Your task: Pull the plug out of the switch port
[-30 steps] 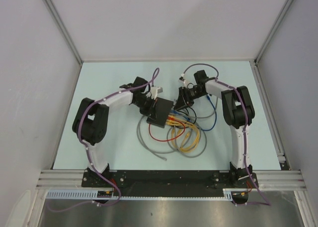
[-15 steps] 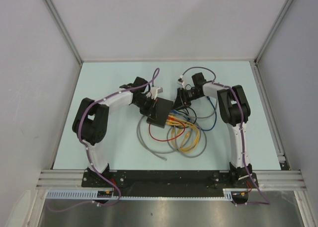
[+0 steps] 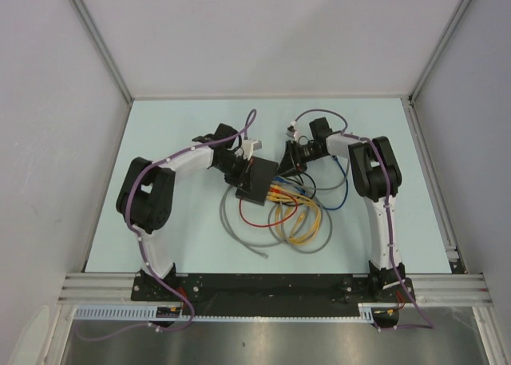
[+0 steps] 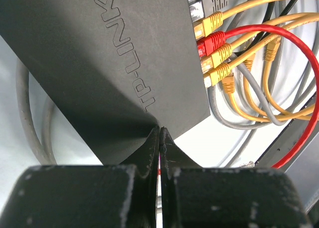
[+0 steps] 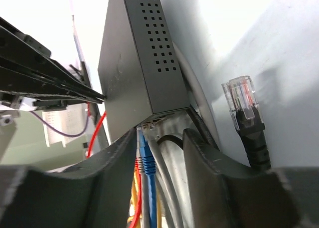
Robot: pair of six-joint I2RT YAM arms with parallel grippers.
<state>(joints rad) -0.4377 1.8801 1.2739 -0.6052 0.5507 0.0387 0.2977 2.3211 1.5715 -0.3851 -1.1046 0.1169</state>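
Only the right gripper (image 5: pixel 160 144) has edged closer to the flat matte-black plastic switch (image 4: pixel 99 63) in the last second. On the switch's right side, glossy yellow, red and grey cables (image 3: pixel 297 221) loop out from its socket edge. Left gripper (image 4: pixel 159 133), closed tight, braces its tips on the switch's smooth lid. At the switch's end socket the right gripper stands part-open astride a grey cable (image 5: pixel 167 180), gripping nothing. Likely the grasping step: next, clamp the plug (image 5: pixel 154 126), squeeze its latch, draw straight out.

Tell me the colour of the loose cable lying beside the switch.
Black cable, clear plug; right wrist view shows it best.
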